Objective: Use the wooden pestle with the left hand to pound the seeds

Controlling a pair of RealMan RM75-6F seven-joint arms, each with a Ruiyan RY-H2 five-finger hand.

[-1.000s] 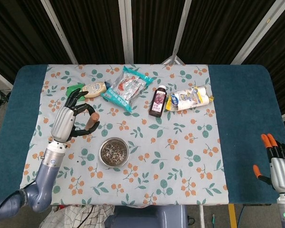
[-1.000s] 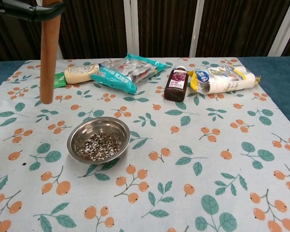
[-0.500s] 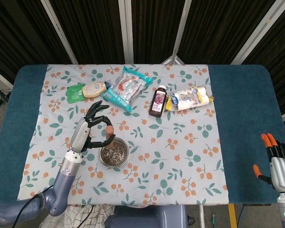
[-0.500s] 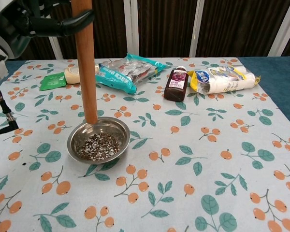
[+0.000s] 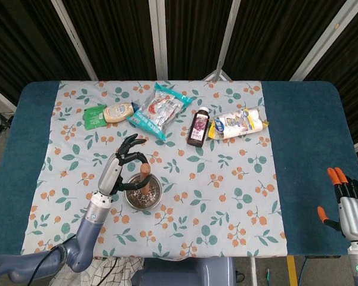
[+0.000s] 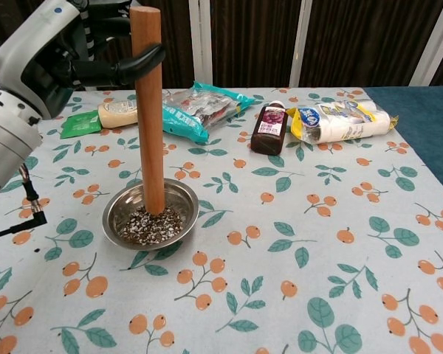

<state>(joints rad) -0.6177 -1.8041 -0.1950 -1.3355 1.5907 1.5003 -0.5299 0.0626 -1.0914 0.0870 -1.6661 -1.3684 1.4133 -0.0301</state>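
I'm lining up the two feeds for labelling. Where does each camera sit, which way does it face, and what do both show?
Head view: high above the near table edge, looking steeply down on the whole table; shows the left hand and arm holding the pestle in the bowl, and the right hand at the lower right.
Chest view: low at the near edge, looking across the table toward the dark curtain; shows only the left hand.
Shared: left hand, pestle, bowl of seeds, the bottle and packets behind.

Pestle now in the bowl

The left hand (image 6: 55, 63) carried the pestle (image 6: 149, 110) from the cloth's left side; its tip now stands among the seeds (image 6: 151, 223).
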